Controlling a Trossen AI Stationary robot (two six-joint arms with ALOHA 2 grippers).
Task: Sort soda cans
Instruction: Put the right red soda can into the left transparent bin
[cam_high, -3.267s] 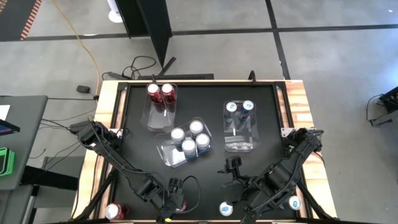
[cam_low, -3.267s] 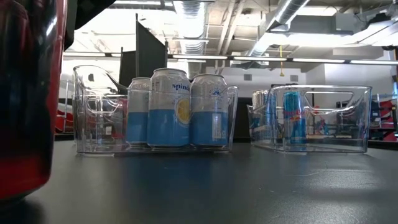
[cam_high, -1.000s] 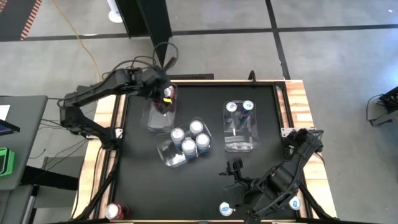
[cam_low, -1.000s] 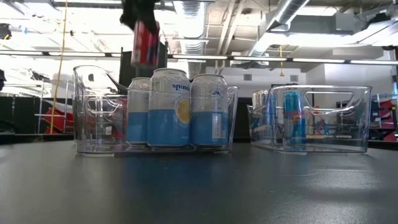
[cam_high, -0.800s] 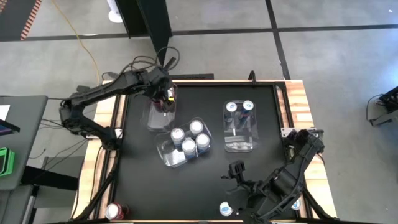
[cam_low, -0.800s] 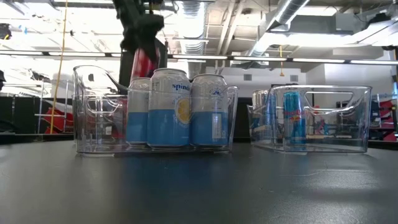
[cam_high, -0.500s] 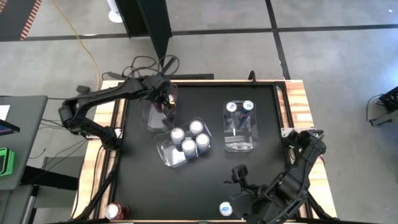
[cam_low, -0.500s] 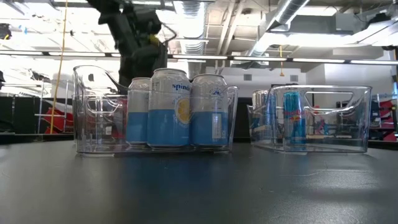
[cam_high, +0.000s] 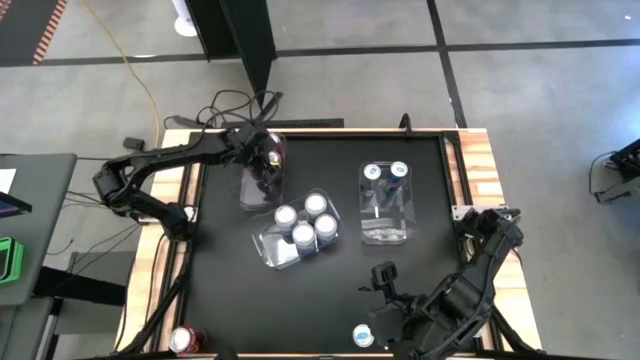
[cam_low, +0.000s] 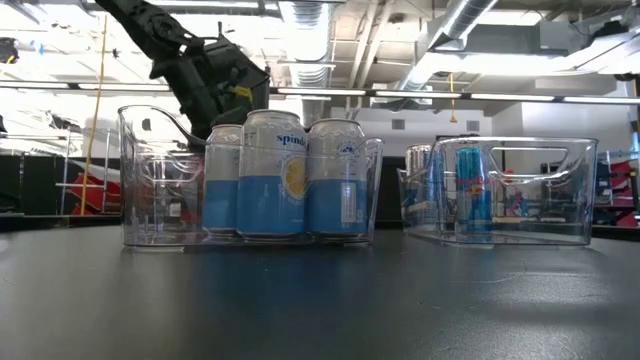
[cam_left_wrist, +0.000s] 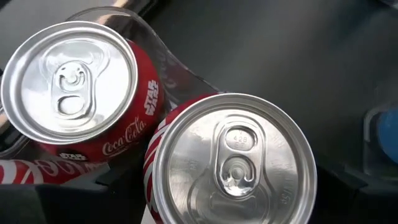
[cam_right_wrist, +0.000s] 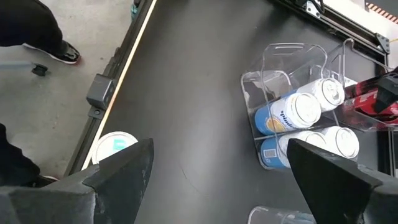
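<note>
My left gripper (cam_high: 262, 158) reaches down into the far-left clear bin (cam_high: 250, 190), shut on a red soda can (cam_left_wrist: 233, 162). A second red can (cam_left_wrist: 68, 81) stands right beside it, and a sliver of a third (cam_left_wrist: 25, 171) shows. Several silver-and-blue cans (cam_high: 302, 225) fill the middle bin, and two dark blue cans (cam_high: 385, 172) stand in the right bin. A loose red can (cam_high: 185, 340) and a silver-topped can (cam_high: 362, 336) stand at the near edge. My right gripper (cam_right_wrist: 219, 152) is open, high above the table near that silver-topped can (cam_right_wrist: 115, 146). My left gripper comes from above, pointing down, with a dark finger (cam_left_wrist: 115, 180) on either side of the red can's wall (cam_left_wrist: 155, 168), just under its silver top. The can is upright inside the bin. Whether its base rests on the bin floor is hidden.
The three clear bins stand across the far half of the black table. In the low view the middle bin (cam_low: 250, 175) hides the red cans behind it, with my left arm (cam_low: 205, 75) above. Bare table lies between the bins and the near edge.
My left gripper has carried the red can down from above the far-left bin into it, next to the red cans standing there. In the low view the can has sunk out of sight behind the silver-and-blue cans.
</note>
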